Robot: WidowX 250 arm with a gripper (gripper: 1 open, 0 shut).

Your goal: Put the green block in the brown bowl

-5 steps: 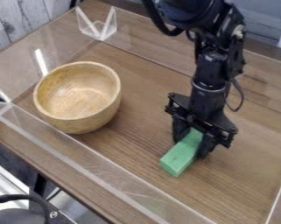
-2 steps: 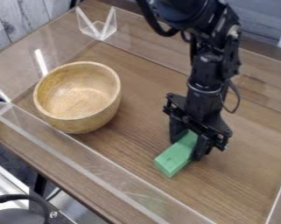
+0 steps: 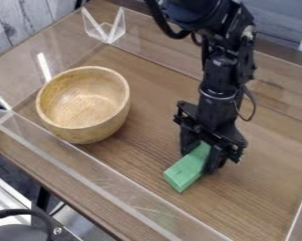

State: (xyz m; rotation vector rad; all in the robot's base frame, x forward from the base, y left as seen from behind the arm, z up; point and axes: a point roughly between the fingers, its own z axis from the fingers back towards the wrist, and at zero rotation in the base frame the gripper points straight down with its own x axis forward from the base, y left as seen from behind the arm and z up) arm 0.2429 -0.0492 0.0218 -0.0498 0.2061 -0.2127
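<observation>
Gripping the green block (image 3: 186, 170) w/ my gripper (image 3: 211, 151), I'm pointing nearly straight down at the wooden table (image 3: 140, 141). Jaws are pinching narrow on the far, upper end of the block; its near end is sticking out toward the camera and to the left, lying low against the tabletop, so the bar is sitting at a slant across the grain. Can't tell whether that near end is actually touching the wood or just above it. My black arm (image 3: 226, 56) is rising from the gripper up to the top of the shot, approx. vertical, w/ cables running along it.

Brown bowl (image 3: 83, 104) is sitting upright on the table, well apart from the block, off to the left and a bit farther back. I'm seeing its inside w/ the grain showing and nothing in it. Block is outside the bowl, right of it.

Clear plastic walls (image 3: 65, 174) are bordering the table along the near and left edges. At the back left, a small clear bracket-like piece (image 3: 105, 26) is standing near the far edge.
</observation>
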